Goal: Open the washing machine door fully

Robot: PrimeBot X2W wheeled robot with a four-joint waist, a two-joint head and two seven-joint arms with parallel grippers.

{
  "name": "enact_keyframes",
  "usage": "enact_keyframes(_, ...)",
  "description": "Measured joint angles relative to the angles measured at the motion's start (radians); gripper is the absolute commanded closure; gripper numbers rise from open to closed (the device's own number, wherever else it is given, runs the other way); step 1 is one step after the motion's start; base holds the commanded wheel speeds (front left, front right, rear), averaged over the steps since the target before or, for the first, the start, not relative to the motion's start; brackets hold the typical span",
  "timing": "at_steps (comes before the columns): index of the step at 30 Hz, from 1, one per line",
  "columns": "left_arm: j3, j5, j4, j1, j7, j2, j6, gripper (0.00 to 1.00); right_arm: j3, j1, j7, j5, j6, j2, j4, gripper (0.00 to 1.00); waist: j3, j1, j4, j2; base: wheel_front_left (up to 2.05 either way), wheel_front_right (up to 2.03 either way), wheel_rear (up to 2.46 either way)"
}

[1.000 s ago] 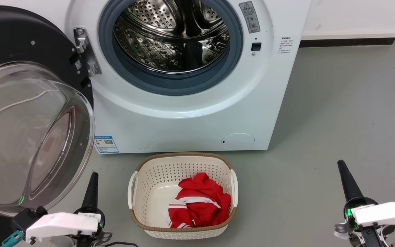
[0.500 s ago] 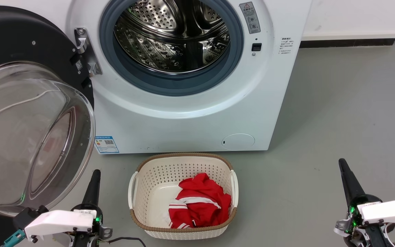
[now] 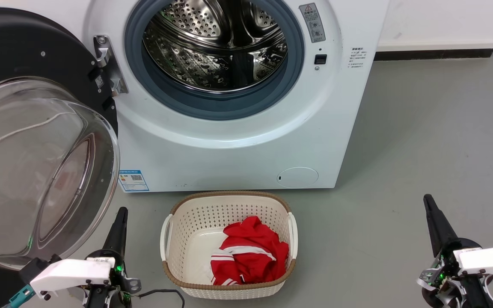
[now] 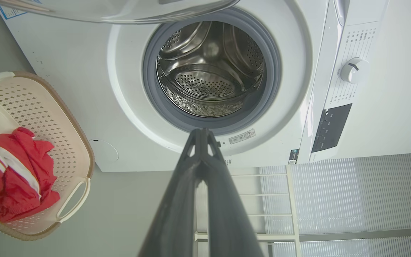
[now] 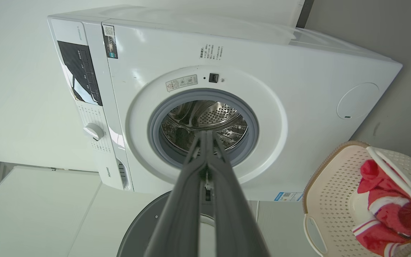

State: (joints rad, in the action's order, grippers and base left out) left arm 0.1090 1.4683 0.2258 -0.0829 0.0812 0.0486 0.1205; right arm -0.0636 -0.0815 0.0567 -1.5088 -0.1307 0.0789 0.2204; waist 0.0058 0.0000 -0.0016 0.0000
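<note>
The washing machine [image 3: 238,145] is a white front-loader with its steel drum [image 3: 216,47] exposed. Its door [image 3: 28,51], glossy black with a bulging clear glass bowl [image 3: 37,171], stands swung wide to the left on its hinge [image 3: 107,64]. My left gripper [image 3: 121,211] is shut and empty, low at the left just right of the glass bowl, not touching it. At the lower right my right gripper [image 3: 427,199] is shut with nothing in it, well clear of the machine. The wrist views show each pair of fingers [image 4: 200,134] [image 5: 205,134] closed together, pointing toward the drum opening.
A cream perforated basket [image 3: 229,291] with a red and white garment [image 3: 248,254] stands on the grey floor in front of the machine, between my grippers. A wall and dark skirting [image 3: 435,53] run behind at the right. Open floor [image 3: 422,141] lies to the right.
The tips of both grippers have drifted slightly higher and toward the right in the head view. The door and basket stay put.
</note>
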Motion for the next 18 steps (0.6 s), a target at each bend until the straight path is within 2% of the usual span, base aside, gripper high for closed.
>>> enact_keyframes(18,0.004,0.133,0.019,-0.021,0.031,0.000,0.008,1.00,-0.014,-0.016,0.026,-0.123,0.000,-0.002,0.021,1.00,-0.003,0.0000,0.002,0.0000,0.00,0.00,0.00)
